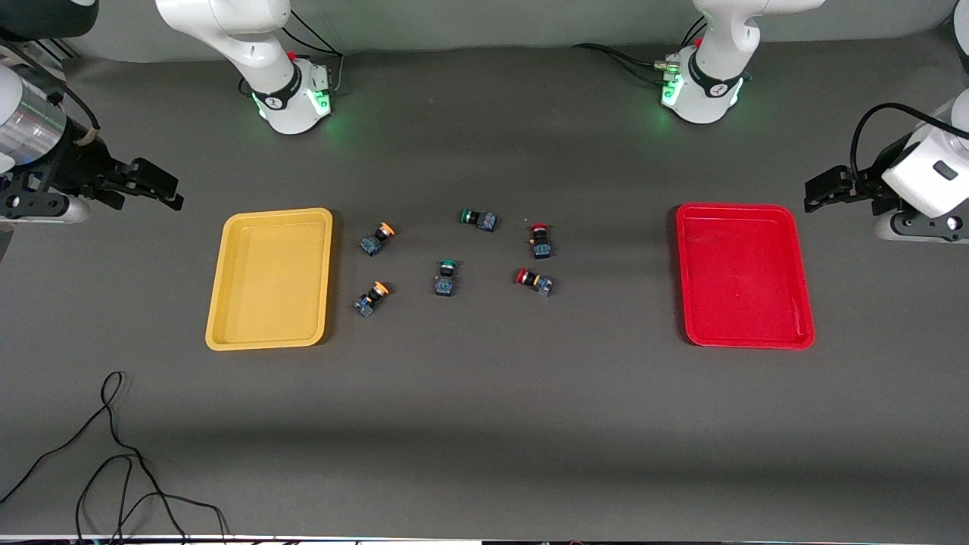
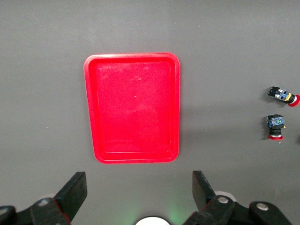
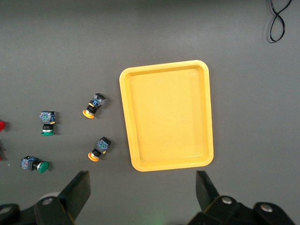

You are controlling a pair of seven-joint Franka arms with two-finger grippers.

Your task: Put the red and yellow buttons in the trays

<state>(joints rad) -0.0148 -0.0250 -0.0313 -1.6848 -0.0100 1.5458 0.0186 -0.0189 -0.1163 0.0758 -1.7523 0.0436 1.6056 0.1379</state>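
Two orange-yellow-capped buttons [image 1: 377, 238] [image 1: 371, 297] lie beside the yellow tray [image 1: 269, 280]. Two red-capped buttons [image 1: 540, 240] [image 1: 534, 280] lie mid-table, well apart from the red tray [image 1: 744, 274]. Both trays are empty. My right gripper [image 1: 168, 193] is open and empty over the table at the right arm's end, by the yellow tray. Its wrist view shows the gripper [image 3: 143, 192], the yellow tray [image 3: 166, 117] and both yellow buttons [image 3: 93, 106] [image 3: 99, 147]. My left gripper [image 1: 816, 193] is open and empty over the table by the red tray. Its wrist view shows the gripper [image 2: 139, 192], the red tray [image 2: 133, 108] and the red buttons [image 2: 283, 96] [image 2: 275, 126].
Two green-capped switches [image 1: 478, 219] [image 1: 446, 277] lie among the buttons, between the yellow and red pairs. A black cable [image 1: 113, 454] loops on the table nearest the front camera, toward the right arm's end. The arm bases [image 1: 291, 94] [image 1: 700, 87] stand along the table's back edge.
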